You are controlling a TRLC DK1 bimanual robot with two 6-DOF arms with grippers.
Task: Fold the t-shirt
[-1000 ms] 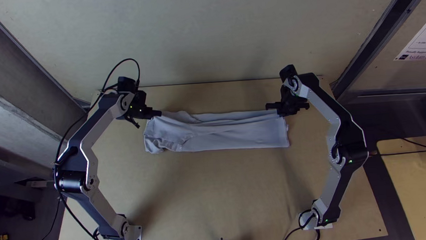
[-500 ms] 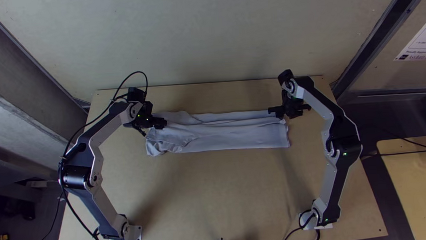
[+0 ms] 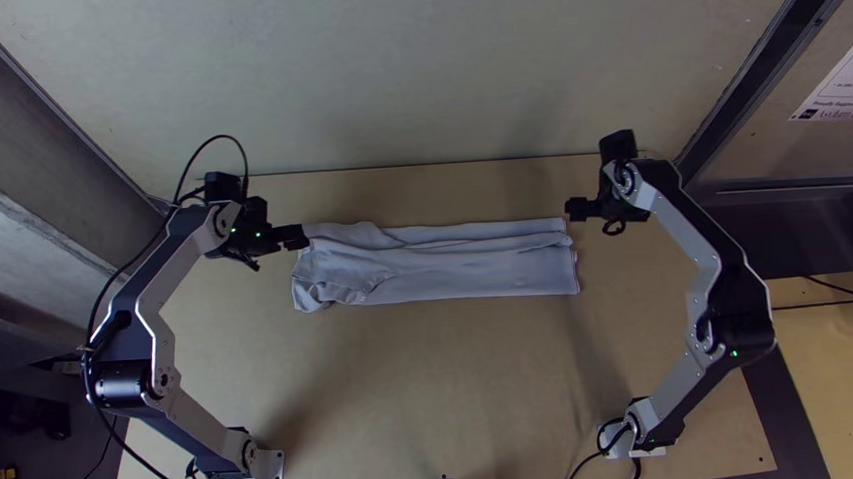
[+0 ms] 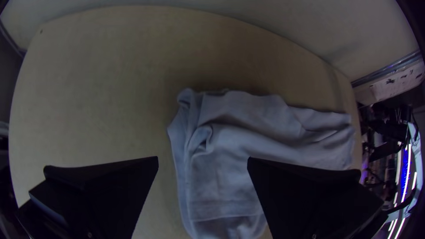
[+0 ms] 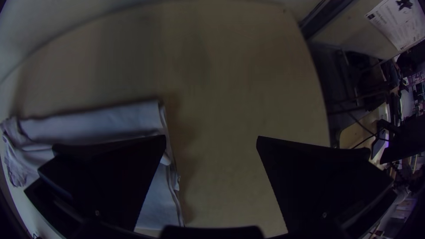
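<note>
A pale blue-grey cloth t-shirt [image 3: 449, 273] lies folded into a long, narrow strip, running left to right across the far half of the light wooden table [image 3: 436, 379], its left end rumpled and its right end straighter. At the left end is the black left gripper [image 3: 299, 236], fingers spread wide; whether they touch the cloth is hard to tell. By the far right corner is the black right gripper [image 3: 575, 210], its fingers also wide apart.
</note>
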